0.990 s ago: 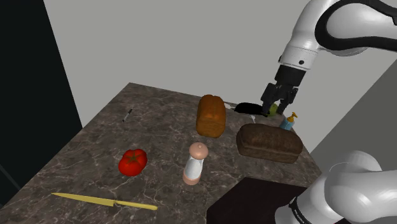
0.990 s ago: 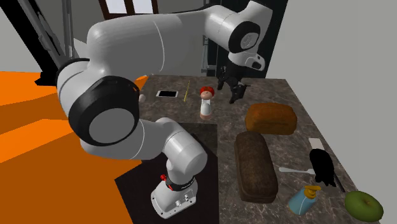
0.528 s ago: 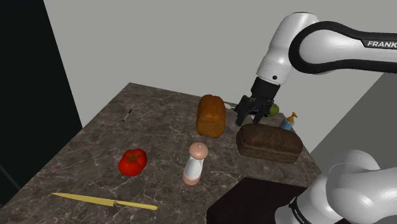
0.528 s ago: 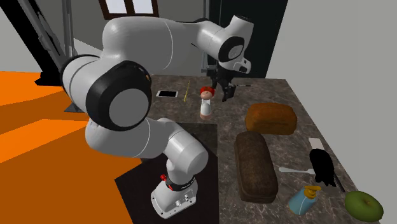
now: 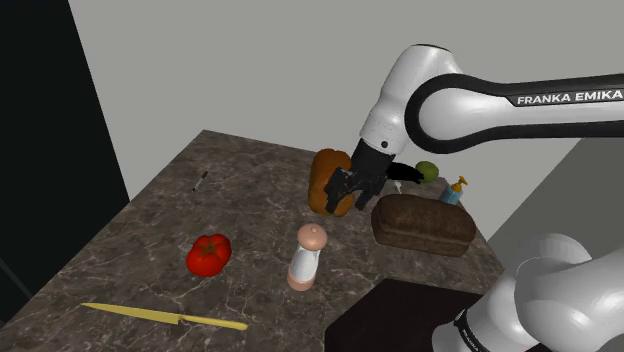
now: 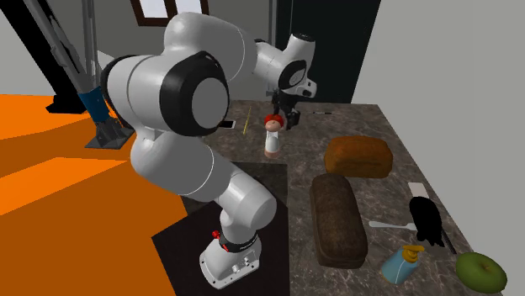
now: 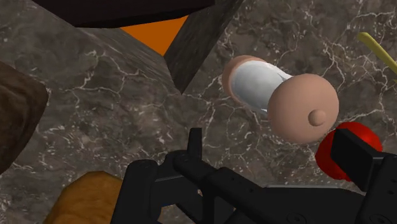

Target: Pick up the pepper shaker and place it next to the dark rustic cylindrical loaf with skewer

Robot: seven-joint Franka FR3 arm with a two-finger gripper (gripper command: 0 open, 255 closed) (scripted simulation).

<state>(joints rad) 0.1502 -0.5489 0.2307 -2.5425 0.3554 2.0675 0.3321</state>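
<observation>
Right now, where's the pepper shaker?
In the shoulder view the pepper shaker stands upright on the marble counter, with the tomato to its left and the dark loaf up to its right, touching neither.

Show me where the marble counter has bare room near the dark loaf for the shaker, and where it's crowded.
Bare marble counter lies between the dark brown loaf, the golden-brown loaf and the white shaker with pinkish cap. Crowded: behind the dark loaf, with green apple, blue bottle and a black object.
</observation>
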